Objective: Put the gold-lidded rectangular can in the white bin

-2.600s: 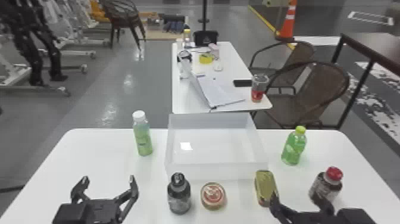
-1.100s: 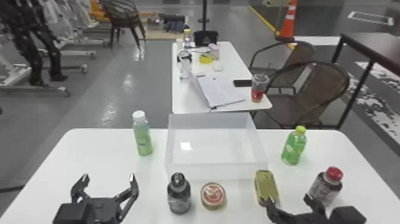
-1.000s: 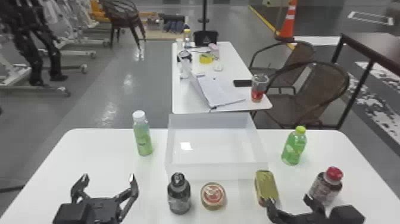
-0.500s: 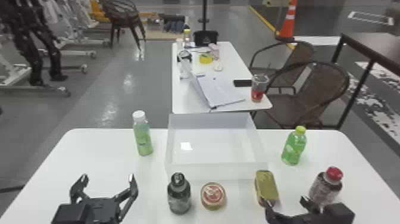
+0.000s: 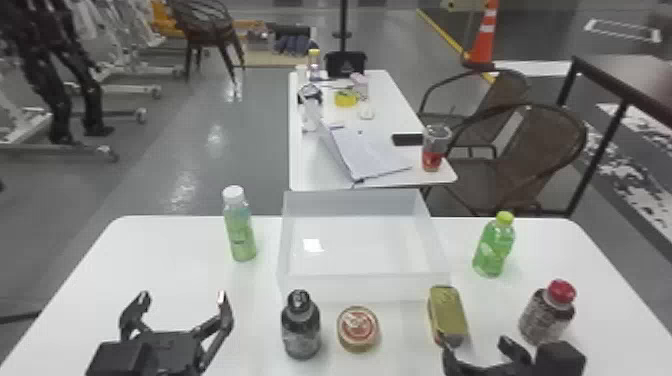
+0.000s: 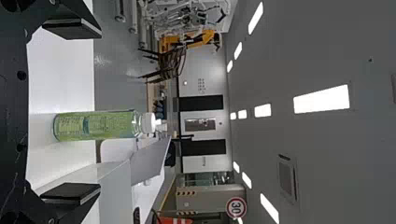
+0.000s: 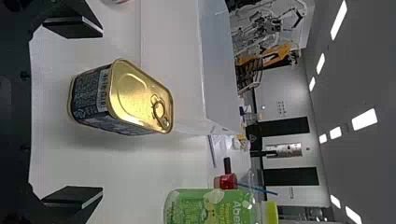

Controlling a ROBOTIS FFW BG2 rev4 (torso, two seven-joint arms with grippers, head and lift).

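One left tool (image 5: 182, 297), fingers spread; one right tool (image 5: 474, 342), likewise spread; one gold-lidded rectangular can (image 5: 448, 314), upright on the desk (image 5: 185, 270) just outside the near right corner; one white bin (image 5: 362, 288), glint on its floor, desktop separating it from green bottles (image 5: 241, 235) either side.

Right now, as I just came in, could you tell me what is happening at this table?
The robot's open right gripper is close to the gold-lidded can, but does not grip it. The can stands on the table, outside the white bin. The left gripper is open and empty.
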